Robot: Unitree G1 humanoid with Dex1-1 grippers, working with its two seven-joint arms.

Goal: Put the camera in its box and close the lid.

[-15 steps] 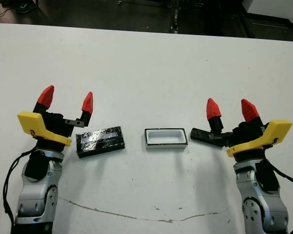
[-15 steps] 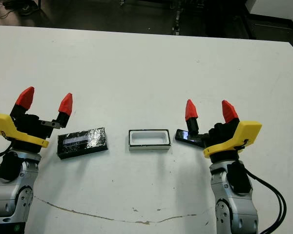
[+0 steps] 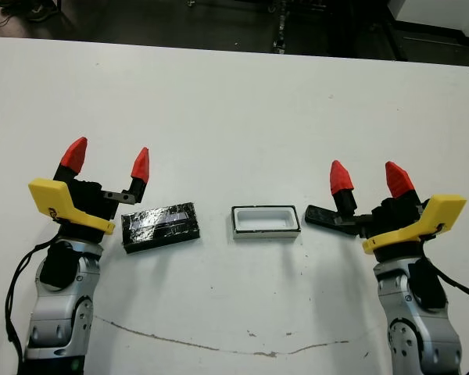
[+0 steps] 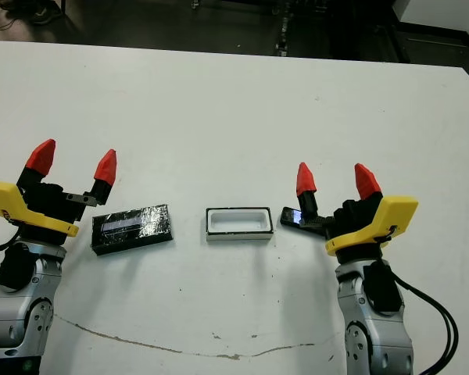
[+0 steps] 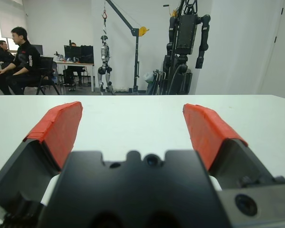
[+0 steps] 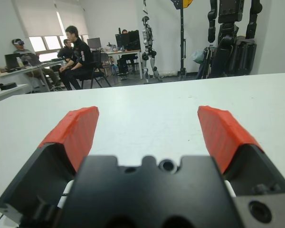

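Since the earlier frame almost nothing has moved: the right gripper (image 3: pixel 365 179) sits a touch lower, while the camera, box and lid lie where they were. The white table (image 3: pixel 234 101) carries three items in a row between the two arms. The lid (image 3: pixel 161 226), black and crinkly with a pale stripe, lies at the robot's left, just beside the left gripper (image 3: pixel 107 160), whose fingers stand wide apart and hold nothing. The box (image 3: pixel 266 222), white inside with a dark rim, rests open at the centre, apart from the lid. The camera (image 4: pixel 295 219), a slim dark bar, lies flat just right of the box, its far end hidden under the right gripper, whose fingers are likewise spread and empty. The step in hand appears to be the first pick. To do it well, the right gripper should probably descend over the bar's middle, close across its narrow width, and keep the bar level and parallel to the box's long side, since the tray leaves little room for a tilted entry.
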